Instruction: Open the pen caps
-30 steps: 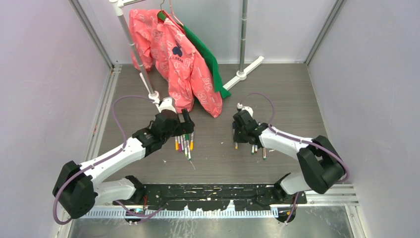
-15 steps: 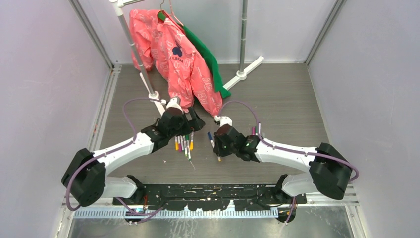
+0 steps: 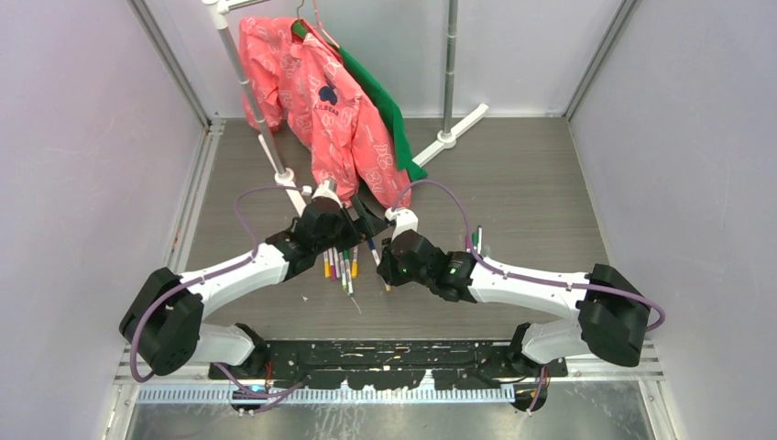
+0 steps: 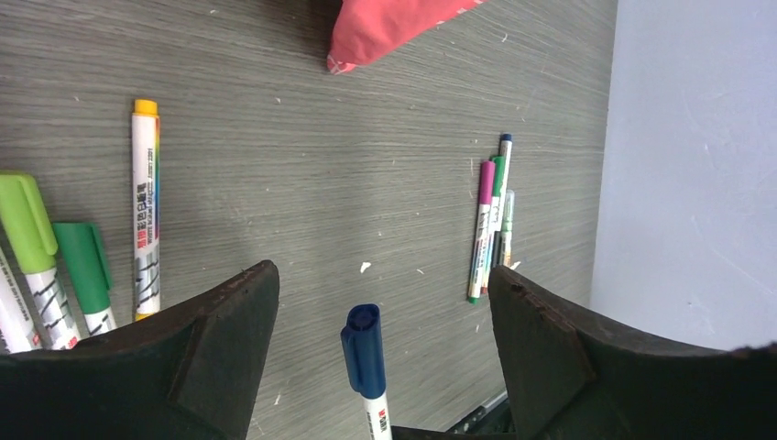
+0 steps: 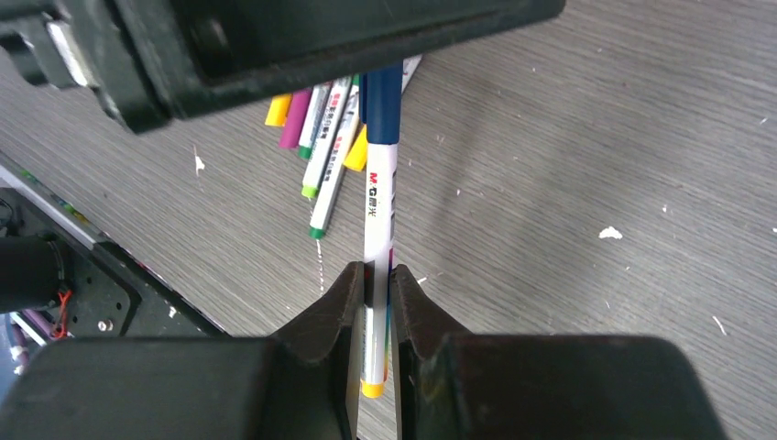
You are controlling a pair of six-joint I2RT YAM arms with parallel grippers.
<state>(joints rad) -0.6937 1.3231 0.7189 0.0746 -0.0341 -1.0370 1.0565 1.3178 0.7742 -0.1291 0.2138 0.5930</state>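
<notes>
pinching pen (image 5: 378, 202), right gripper (image 5: 376, 277); blue cap (image 4: 364, 350) prob untouched

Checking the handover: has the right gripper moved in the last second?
Yes. The right gripper, holding a pen, has shifted left of the rack foot, toward the left gripper.
</notes>
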